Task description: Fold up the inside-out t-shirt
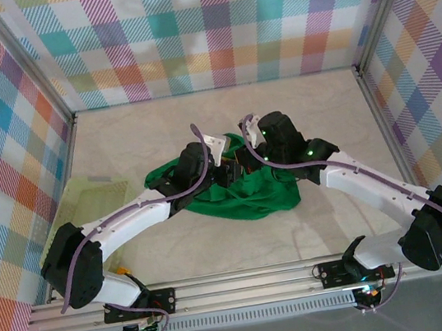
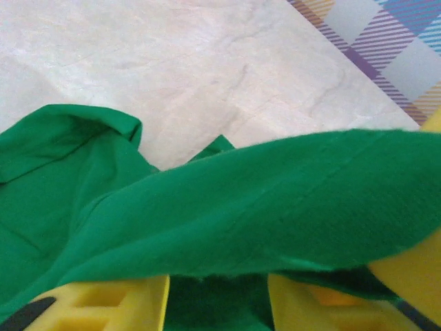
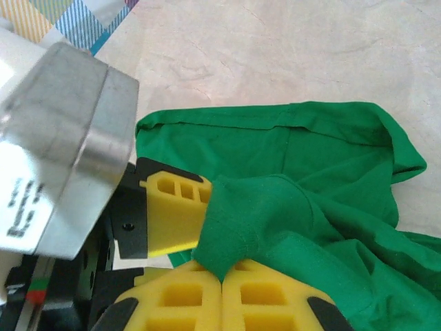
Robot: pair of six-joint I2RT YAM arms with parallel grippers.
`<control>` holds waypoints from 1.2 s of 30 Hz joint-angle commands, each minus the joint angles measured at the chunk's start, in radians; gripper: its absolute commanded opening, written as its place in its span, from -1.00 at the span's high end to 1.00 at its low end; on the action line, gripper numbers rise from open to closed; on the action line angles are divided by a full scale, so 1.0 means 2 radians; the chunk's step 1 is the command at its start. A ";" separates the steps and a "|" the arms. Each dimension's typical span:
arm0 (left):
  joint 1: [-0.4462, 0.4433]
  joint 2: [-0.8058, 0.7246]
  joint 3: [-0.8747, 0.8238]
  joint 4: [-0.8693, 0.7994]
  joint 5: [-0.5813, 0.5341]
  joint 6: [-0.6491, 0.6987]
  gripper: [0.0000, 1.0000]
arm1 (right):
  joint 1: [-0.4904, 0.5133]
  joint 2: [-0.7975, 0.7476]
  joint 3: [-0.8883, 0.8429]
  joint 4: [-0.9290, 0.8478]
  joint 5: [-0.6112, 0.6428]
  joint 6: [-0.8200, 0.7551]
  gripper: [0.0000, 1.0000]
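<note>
The inside-out t-shirt (image 1: 251, 198) is a bright green crumpled heap in the middle of the table. Both grippers meet over its far edge. My right gripper (image 3: 222, 272) is shut, its yellow fingers pinching a raised fold of the t-shirt (image 3: 289, 207). One yellow finger (image 3: 172, 214) of the left gripper stands right against that fold. In the left wrist view, a band of the t-shirt (image 2: 262, 207) drapes over my left gripper (image 2: 218, 279). Its two yellow fingers (image 2: 117, 303) stand apart with cloth in the gap, and their tips are hidden.
A pale yellow-green mesh basket (image 1: 93, 197) stands at the left wall. Plaid walls (image 1: 208, 26) close in the back and both sides. Bare beige tabletop (image 1: 222, 115) lies beyond the shirt and in front of it (image 1: 241, 246).
</note>
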State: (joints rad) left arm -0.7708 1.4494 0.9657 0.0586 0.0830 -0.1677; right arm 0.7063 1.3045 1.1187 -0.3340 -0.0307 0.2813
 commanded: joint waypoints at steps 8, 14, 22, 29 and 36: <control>-0.001 -0.095 -0.058 0.031 0.066 0.034 0.26 | -0.019 -0.002 0.000 -0.004 -0.041 0.001 0.98; 0.001 -0.061 -0.029 0.032 0.090 0.041 0.22 | -0.030 -0.005 0.004 0.001 -0.120 -0.006 0.96; 0.001 -0.027 -0.005 0.034 0.070 0.053 0.07 | -0.030 -0.014 -0.008 0.002 -0.130 -0.007 0.96; 0.001 -0.018 0.005 0.014 0.055 0.070 0.09 | -0.030 -0.013 -0.006 -0.004 -0.121 -0.012 0.95; 0.000 -0.010 0.005 -0.011 0.076 0.070 0.42 | -0.036 -0.008 0.009 -0.012 -0.098 -0.013 0.96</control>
State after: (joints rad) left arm -0.7704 1.4235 0.9588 0.0689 0.2176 -0.0364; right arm 0.6411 1.3003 1.1114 -0.3405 -0.2375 0.2729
